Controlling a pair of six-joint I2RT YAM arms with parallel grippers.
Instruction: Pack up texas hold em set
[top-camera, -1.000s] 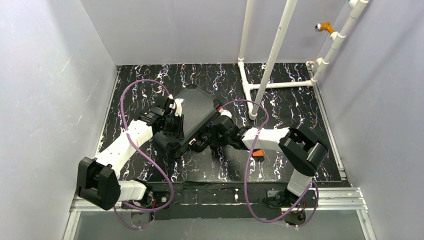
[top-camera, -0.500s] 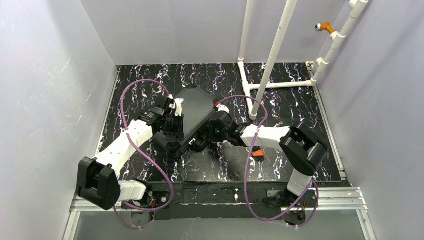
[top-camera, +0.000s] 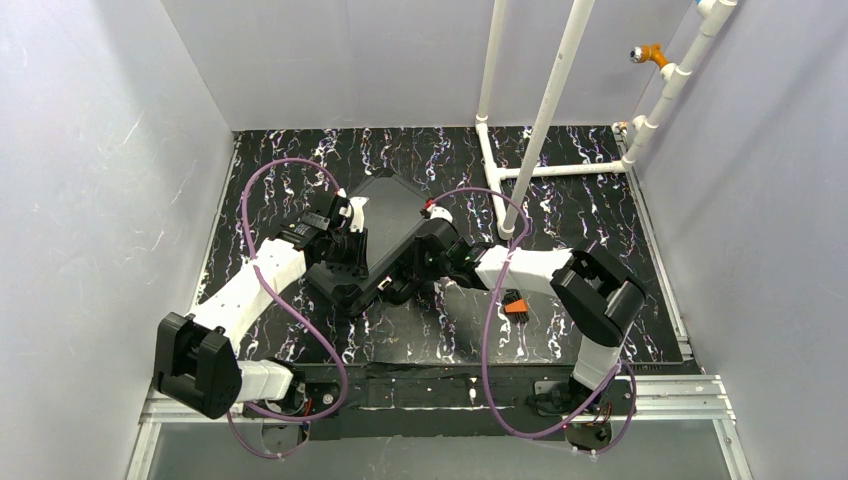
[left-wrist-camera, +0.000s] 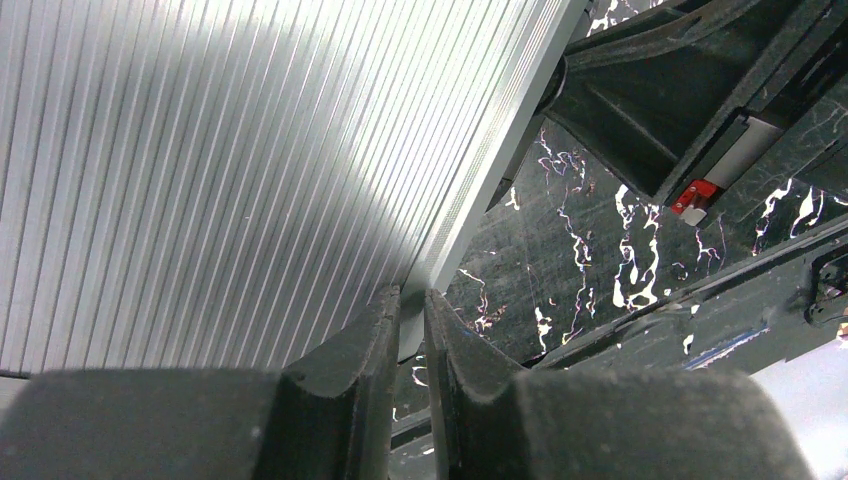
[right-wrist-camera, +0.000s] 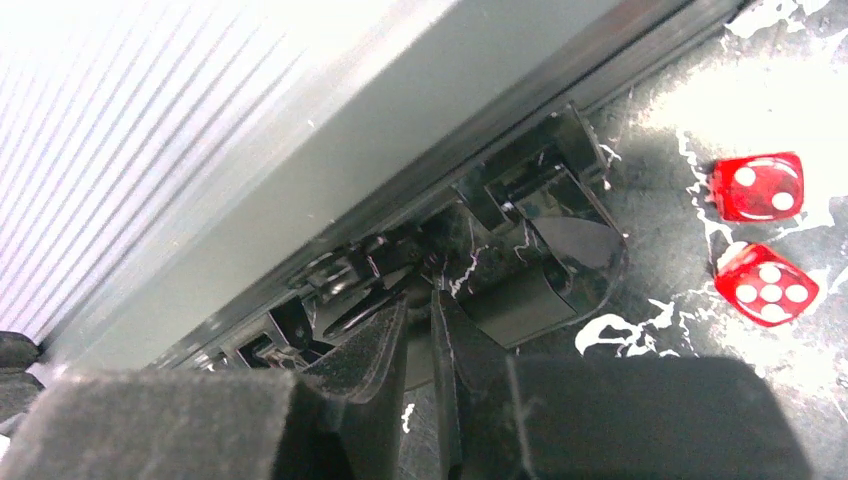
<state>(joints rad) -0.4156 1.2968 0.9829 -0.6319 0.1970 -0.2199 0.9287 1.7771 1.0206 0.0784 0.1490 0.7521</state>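
My left gripper (left-wrist-camera: 410, 325) is pinched almost fully together on the thin rim of the closed black case (top-camera: 385, 220), at its right side. My right gripper (right-wrist-camera: 420, 315) shows only a narrow slit at a latch (right-wrist-camera: 545, 265) on the case's right side; whether it pinches anything I cannot tell. 2 red dice (right-wrist-camera: 757, 186) lie just beside on the marbled table (top-camera: 560, 200)

One case (top-camera: 385, 225) is lying on one table (top-camera: 570, 215). Two red dice (right-wrist-camera: 757, 186) (right-wrist-camera: 767, 284) are sitting beside it. One small orange-and-black object (top-camera: 515, 305) is lying apart.
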